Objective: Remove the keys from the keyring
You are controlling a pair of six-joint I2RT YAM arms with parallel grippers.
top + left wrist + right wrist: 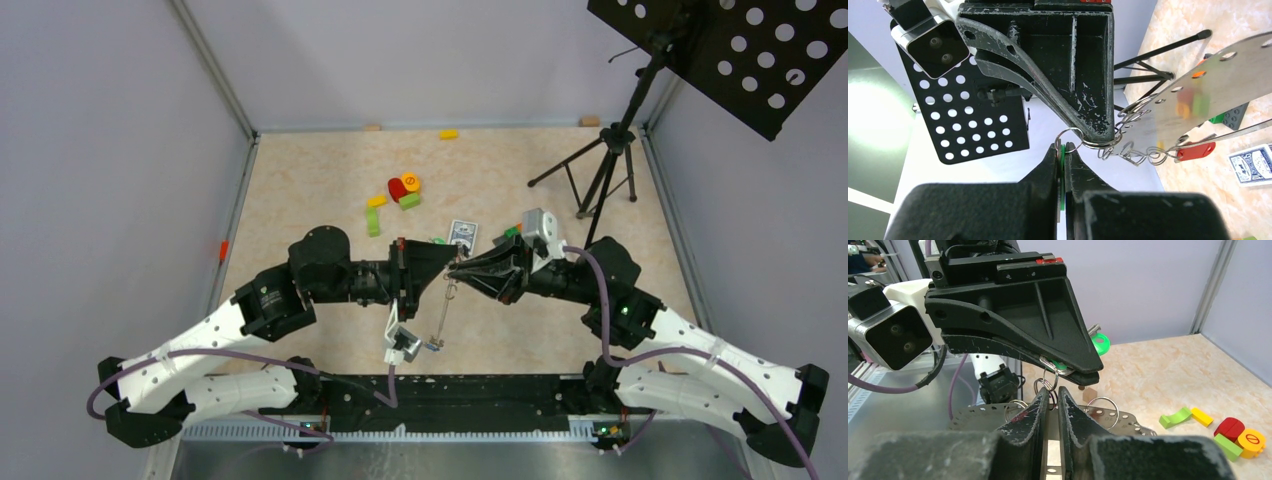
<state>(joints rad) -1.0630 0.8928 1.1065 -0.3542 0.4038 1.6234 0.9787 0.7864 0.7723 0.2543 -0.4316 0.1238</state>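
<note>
The beige marbled table carries a black tripod stand with a black perforated panel, cut off at the top right corner.

The two arms meet tip to tip above the table's middle. The left claw is closed flat on the green-tagged key. The plastic tag shows, with the blade also sticking out past the fingers. The right claw is drawn in to a narrow slit and pinches a small wire ring just under the left fingertips.

The keyring, seen here as a shiny grey metal band pierced with holes and strung with more wire rings, hangs from that meeting point down towards the near edge, clear of the table. Its far end runs out of the wrist views. A red-tagged key dangles from it.

The blue playing-card box lies just beyond the claws, its print readable in the left wrist view. Chunky coloured toy blocks sit farther back. The orange round one bears a barred-circle mark.
</note>
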